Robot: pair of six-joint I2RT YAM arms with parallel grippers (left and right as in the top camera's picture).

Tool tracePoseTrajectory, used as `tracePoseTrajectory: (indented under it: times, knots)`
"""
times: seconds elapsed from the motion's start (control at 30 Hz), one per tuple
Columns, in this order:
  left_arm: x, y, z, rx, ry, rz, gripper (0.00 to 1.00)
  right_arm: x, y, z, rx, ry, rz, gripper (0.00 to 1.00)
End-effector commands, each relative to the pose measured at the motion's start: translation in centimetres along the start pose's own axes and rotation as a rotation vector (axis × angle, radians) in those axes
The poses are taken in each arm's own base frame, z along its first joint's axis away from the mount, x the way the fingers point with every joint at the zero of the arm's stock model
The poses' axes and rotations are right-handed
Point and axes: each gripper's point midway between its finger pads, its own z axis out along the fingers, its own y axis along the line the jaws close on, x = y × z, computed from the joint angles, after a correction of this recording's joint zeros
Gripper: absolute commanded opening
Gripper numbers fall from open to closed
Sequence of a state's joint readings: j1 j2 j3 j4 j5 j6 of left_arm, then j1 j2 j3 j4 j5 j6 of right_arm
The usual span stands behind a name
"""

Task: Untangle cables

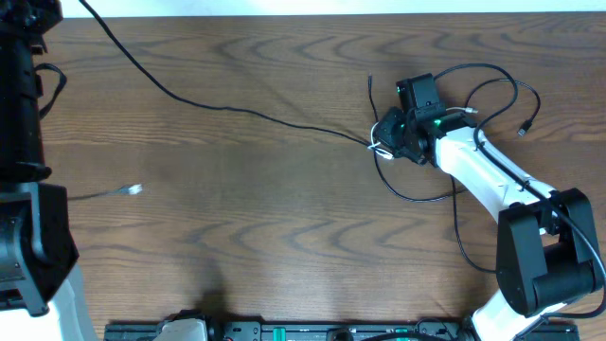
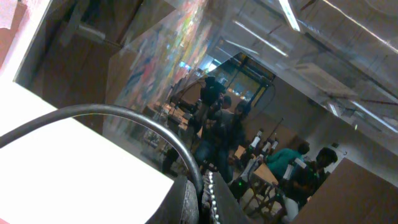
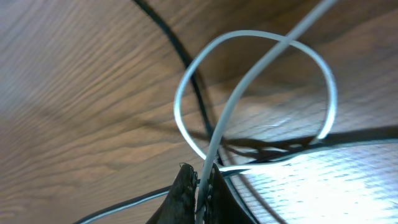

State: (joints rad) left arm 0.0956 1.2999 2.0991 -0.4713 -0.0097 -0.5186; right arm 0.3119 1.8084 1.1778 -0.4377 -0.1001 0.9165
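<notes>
My right gripper (image 1: 383, 142) is shut on the white cable (image 3: 211, 154) at the tangle; the cord runs up between its jaws (image 3: 200, 177) and curls into a loop over the table. A black cable (image 3: 185, 57) passes under that loop. One long black cable (image 1: 220, 107) stretches from the tangle up to the top left, where the raised left arm holds it. In the left wrist view my left gripper (image 2: 202, 183) points up at the room, shut on this black cable (image 2: 124, 112). A second black cable (image 1: 421, 199) loops around the right arm.
A small white plug (image 1: 133, 189) on a thin dark cord lies on the wooden table at the left, near the left arm's base (image 1: 28, 246). The right arm's white body (image 1: 492, 175) crosses the loops at the right.
</notes>
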Motion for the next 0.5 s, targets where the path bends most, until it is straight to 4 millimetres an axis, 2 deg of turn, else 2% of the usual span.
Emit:
tracePoseTrajectory:
  times: [0.0,0.1,0.17,0.23,0.3,0.4,0.47]
  knots:
    - [-1.0,-0.5,-0.7,0.012,-0.026,0.021,0.07,-0.8,-1.1,0.1,0.045,-0.033,-0.025,0.01]
    - [-1.0,-0.5,-0.7,0.012,-0.026,0.021,0.07,-1.7,-1.6,-0.1,0.05,-0.043,-0.058,0.01]
    - [-1.1,-0.3,-0.7,0.003,-0.031,0.022,0.08,-2.8,-2.7,-1.0,0.057,-0.042,-0.056,0.01]
    - [-1.4,0.1,-0.7,-0.011,-0.041,0.029,0.07,-4.1,-3.8,-2.5,0.069,-0.05,-0.022,0.01]
    - [-1.8,0.8,-0.6,-0.032,-0.054,0.036,0.07,-6.8,-5.4,-5.1,0.075,-0.118,-0.018,0.01]
    - [-2.4,1.9,-0.6,-0.068,-0.069,0.046,0.07,-10.3,-9.4,-9.0,0.156,-0.225,0.023,0.01]
    - [-2.7,2.7,-0.7,-0.094,-0.079,0.053,0.08,-12.5,-13.5,-11.9,0.258,-0.304,0.059,0.01]
